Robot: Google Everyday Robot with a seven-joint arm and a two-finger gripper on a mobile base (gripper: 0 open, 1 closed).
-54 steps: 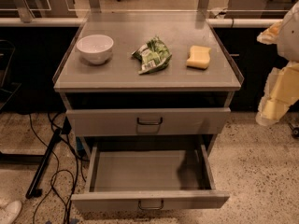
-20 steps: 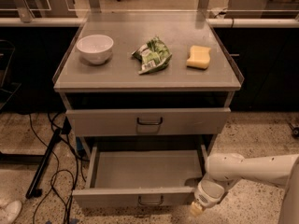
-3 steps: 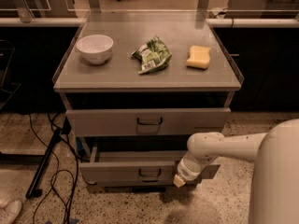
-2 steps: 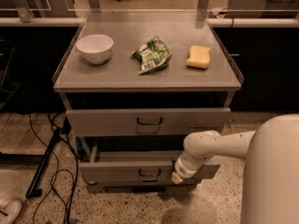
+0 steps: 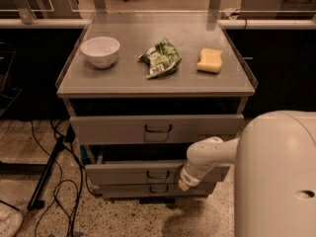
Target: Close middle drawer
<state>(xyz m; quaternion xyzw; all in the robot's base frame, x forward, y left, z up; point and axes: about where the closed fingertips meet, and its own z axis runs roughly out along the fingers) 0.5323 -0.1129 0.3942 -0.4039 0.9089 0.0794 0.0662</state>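
The grey cabinet stands against a dark bench, and its counter point(image 5: 128, 80) carries three things in a row: a white bowl point(image 5: 100, 51) at the left, a crumpled green packet point(image 5: 160, 58) in the middle and a yellow sponge point(image 5: 211, 60) at the right, each apart from the others; below the counter sit three grey drawers, one above another; the top drawer point(image 5: 108, 129) has the tallest front and a dark loop handle at its centre, and a dark gap shows above its front; the middle drawer point(image 5: 123, 173) lies just beneath, its low flat front appearing to stand slightly forward of the lowest drawer point(image 5: 123, 189), with a dark strip of shadow between it and the top drawer, so it looks nearly but not fully in; the robot's white arm point(image 5: 212, 154) reaches in from the right, from the large pale body point(image 5: 276, 177) that fills the lower right corner, and slopes down to the left; the gripper point(image 5: 183, 183) is at the front of the middle drawer, just right of its small handle point(image 5: 158, 174), and seems to touch the front panel near its lower edge; whether the jaws are open or closed I cannot tell; black cables point(image 5: 59, 181) trail over the speckled floor at the left of the cabinet.
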